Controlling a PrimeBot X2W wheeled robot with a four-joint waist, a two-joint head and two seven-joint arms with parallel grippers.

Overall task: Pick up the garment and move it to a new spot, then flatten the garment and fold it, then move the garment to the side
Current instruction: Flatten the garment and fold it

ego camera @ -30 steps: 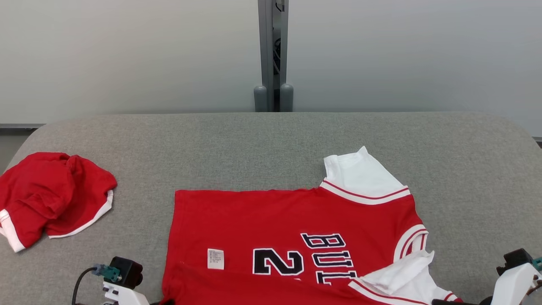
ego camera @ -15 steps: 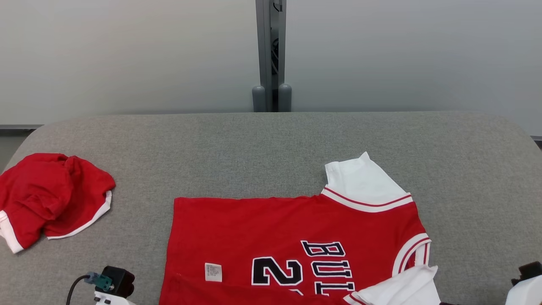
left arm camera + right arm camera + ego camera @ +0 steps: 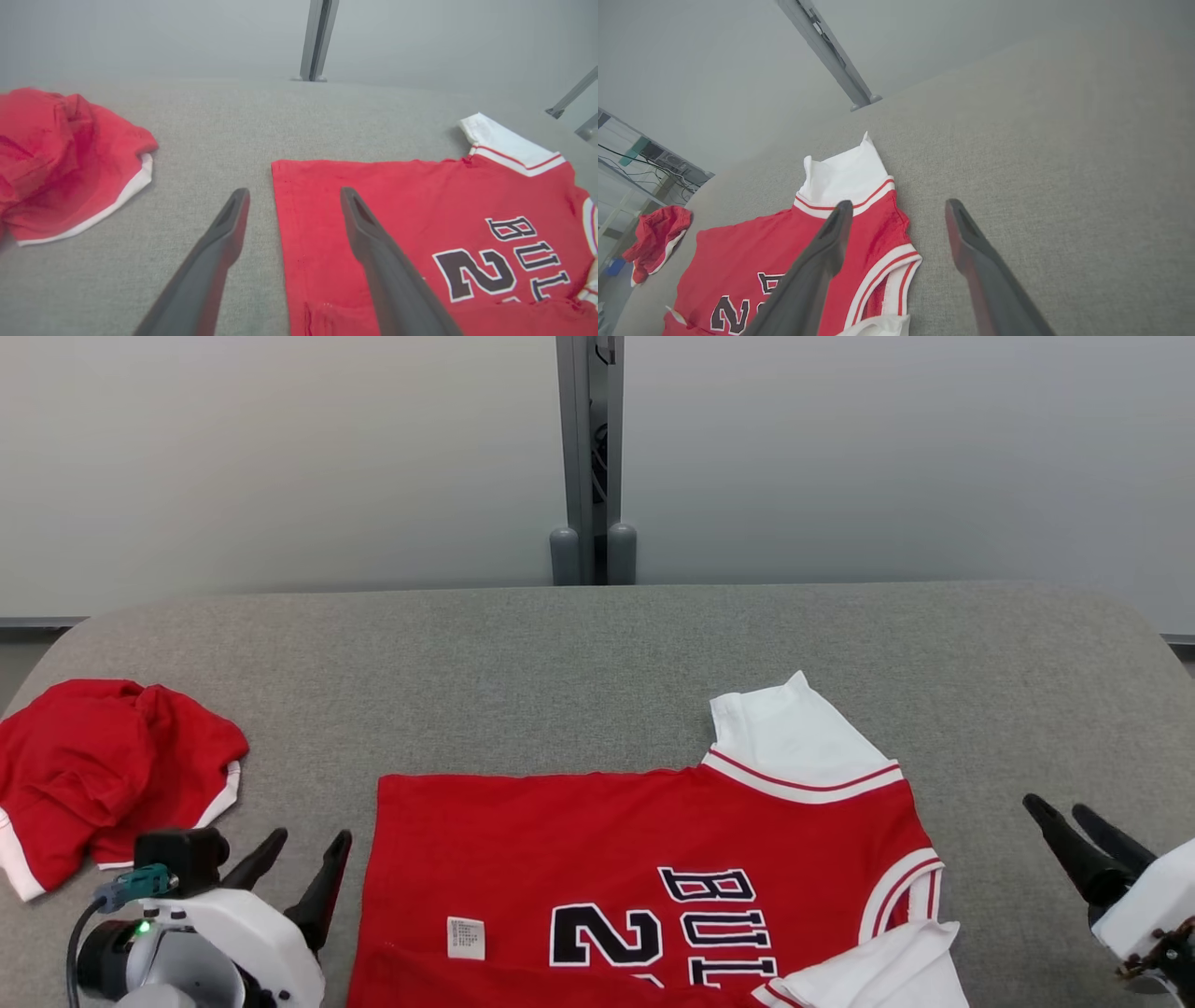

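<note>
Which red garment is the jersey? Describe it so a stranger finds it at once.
Start at the wide grey fabric-covered table. On its near middle lies a flat red jersey with white sleeves. Unlike the crumpled red garment with white trim at the table's left end, it is spread out and carries dark white-edged lettering and a small white label.

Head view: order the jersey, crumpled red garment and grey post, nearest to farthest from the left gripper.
From the left gripper:
1. Red jersey, just to its right.
2. Crumpled red garment, to its left.
3. Grey post, far back, centre.
</note>
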